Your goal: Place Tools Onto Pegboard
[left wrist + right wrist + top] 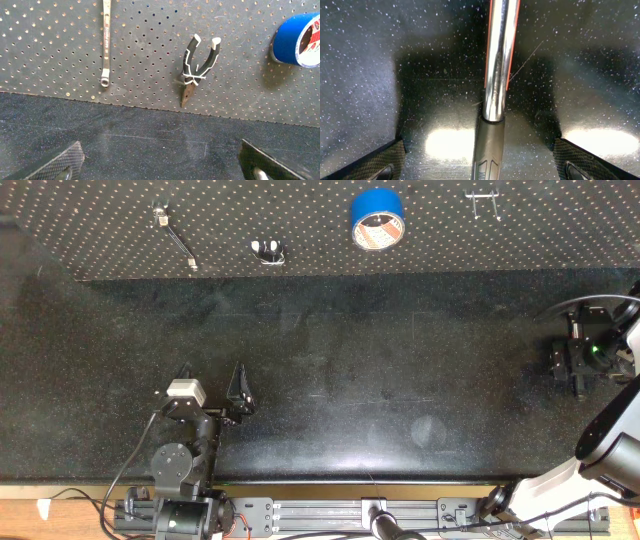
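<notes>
A tool with a chrome shaft [497, 55] and a dark grey handle [487, 150] lies flat on the black table. My right gripper [480, 167] hovers low over it, open, one finger on each side and not touching it. From above, the right gripper [580, 365] sits near the table's right edge. On the pegboard [80, 230] hang a wrench [106, 42], black-and-white pliers [197, 65] tied with a white tie, and a blue tape roll [378, 220]. My left gripper [160, 167] is open and holds nothing. It sits at the front left [212, 378], facing the board.
A bare metal hook [485, 202] sticks out of the pegboard at the upper right. The black table [350, 360] stretches between the two arms. Cables run along the front rail beside the arm bases.
</notes>
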